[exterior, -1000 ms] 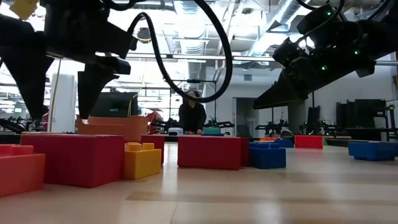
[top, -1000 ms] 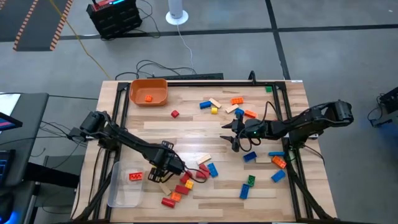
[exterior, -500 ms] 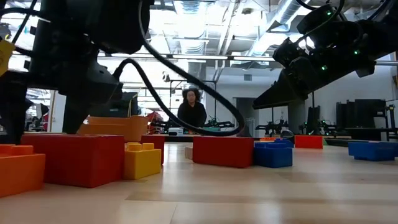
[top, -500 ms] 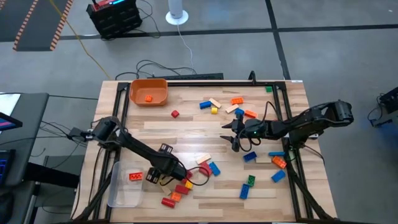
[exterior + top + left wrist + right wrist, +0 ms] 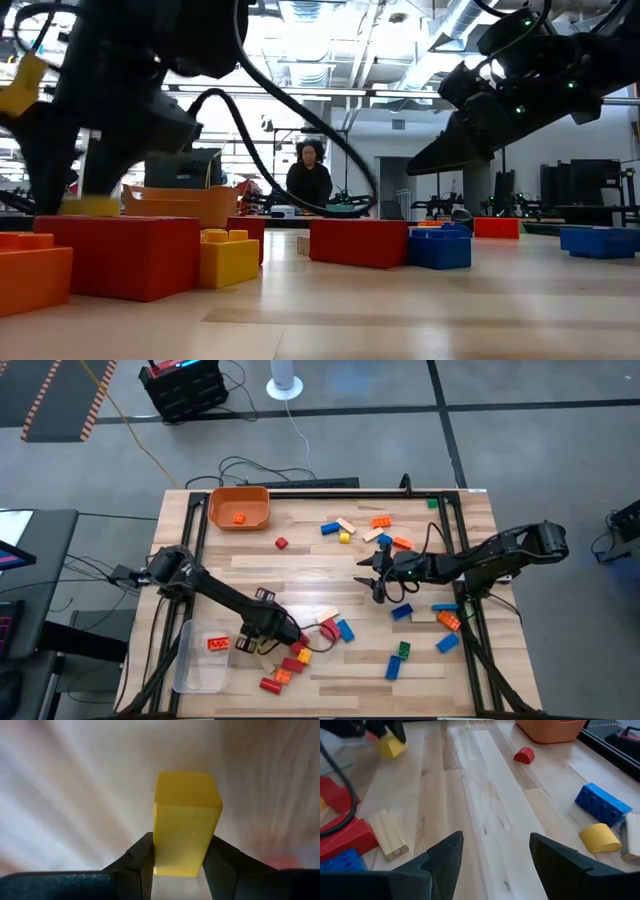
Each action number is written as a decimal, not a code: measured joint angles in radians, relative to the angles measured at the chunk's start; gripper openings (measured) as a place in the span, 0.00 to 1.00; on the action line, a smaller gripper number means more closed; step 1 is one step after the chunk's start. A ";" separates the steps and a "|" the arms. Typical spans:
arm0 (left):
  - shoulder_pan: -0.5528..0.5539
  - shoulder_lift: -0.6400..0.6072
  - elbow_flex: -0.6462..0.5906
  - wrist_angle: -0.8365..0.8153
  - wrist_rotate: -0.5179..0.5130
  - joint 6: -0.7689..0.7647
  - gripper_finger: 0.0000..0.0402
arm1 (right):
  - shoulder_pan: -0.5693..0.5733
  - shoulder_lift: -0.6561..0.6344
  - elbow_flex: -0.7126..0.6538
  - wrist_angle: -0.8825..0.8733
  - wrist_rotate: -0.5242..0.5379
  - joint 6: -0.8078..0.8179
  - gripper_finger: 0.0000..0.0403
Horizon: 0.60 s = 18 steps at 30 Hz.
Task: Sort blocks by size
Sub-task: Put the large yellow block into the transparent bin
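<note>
My left gripper (image 5: 250, 644) stands near the table's front left, beside the clear tub (image 5: 190, 665), and is shut on a yellow block (image 5: 186, 820). The same block (image 5: 390, 746) shows under its fingers in the right wrist view and behind a big red block (image 5: 120, 255) in the low view. Other blocks (image 5: 290, 665) lie in a heap just right of it, flat on the wood. My right gripper (image 5: 378, 575) hangs open above the table's middle right with nothing between its fingers (image 5: 445, 860). My left gripper pinches the yellow block between its two fingers (image 5: 142, 859), on two opposite sides (image 5: 161, 854) at the end nearest the gripper. The fingers come steeply from above. The block juts out past the fingertips; whether its lower end is on the table, I cannot tell.
An orange bin (image 5: 238, 508) with one orange block stands at the far left. The clear tub holds a red block (image 5: 217, 644). More blocks lie scattered at the far middle (image 5: 345, 530) and near right (image 5: 420, 630). A person (image 5: 308, 180) stands in the room beyond.
My left gripper has sunk a little and moved slightly left, tipped more steeply downward, and shut from wide open onto the yellow block. In the low view a red block in the middle has slid a little sideways.
</note>
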 joint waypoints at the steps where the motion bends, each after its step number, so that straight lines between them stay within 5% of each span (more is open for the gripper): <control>1: 0.011 -0.011 0.016 -0.053 -0.002 -0.003 0.30 | -0.002 0.000 0.000 0.000 0.000 0.000 0.64; 5: 0.061 -0.091 0.102 -0.190 -0.010 -0.086 0.30 | -0.006 0.000 0.000 -0.002 0.000 0.001 0.64; 13: 0.094 -0.304 0.131 -0.117 0.362 -0.513 0.35 | -0.005 0.000 0.000 -0.018 0.000 0.008 0.64; 18: 0.001 -0.402 0.131 -0.174 0.336 -0.763 0.34 | -0.005 0.000 0.000 -0.020 0.000 0.008 0.64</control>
